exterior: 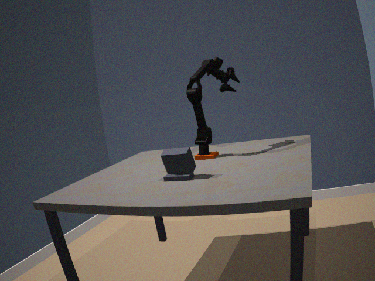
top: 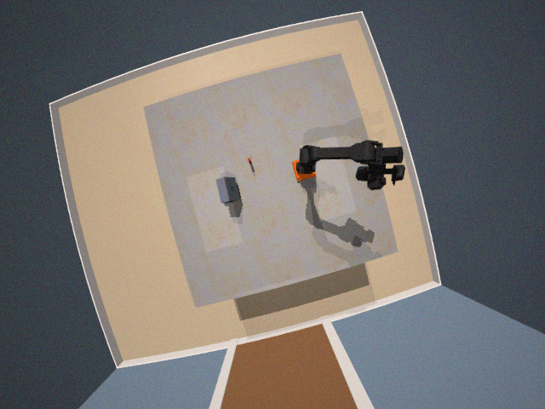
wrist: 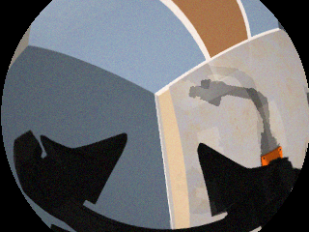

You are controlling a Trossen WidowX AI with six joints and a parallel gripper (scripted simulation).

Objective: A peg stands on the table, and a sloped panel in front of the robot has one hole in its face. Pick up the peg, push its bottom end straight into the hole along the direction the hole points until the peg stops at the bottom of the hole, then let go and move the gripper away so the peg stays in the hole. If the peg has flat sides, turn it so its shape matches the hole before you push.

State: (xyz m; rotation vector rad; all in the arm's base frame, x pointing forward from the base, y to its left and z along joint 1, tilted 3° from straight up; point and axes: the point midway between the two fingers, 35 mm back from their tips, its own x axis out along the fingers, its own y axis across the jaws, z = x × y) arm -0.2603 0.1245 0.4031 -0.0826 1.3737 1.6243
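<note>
Top: red-tipped peg (top: pixel 249 160) on table (top: pixel 272 246), at 9 o'clock of orange base (top: pixel 312 175); sloped block (top: pixel 226 189) at 7 o'clock of peg.
Exterior: gripper (top: pixel 398 175) (exterior: pixel 237 86) (wrist: pixel 162 142) high, fingers apart, nothing held; peg not seen, maybe behind block.
Wrist: wide fingers, no peg. Risk: long swing back, sloppy descent could topple the thin peg.
</note>
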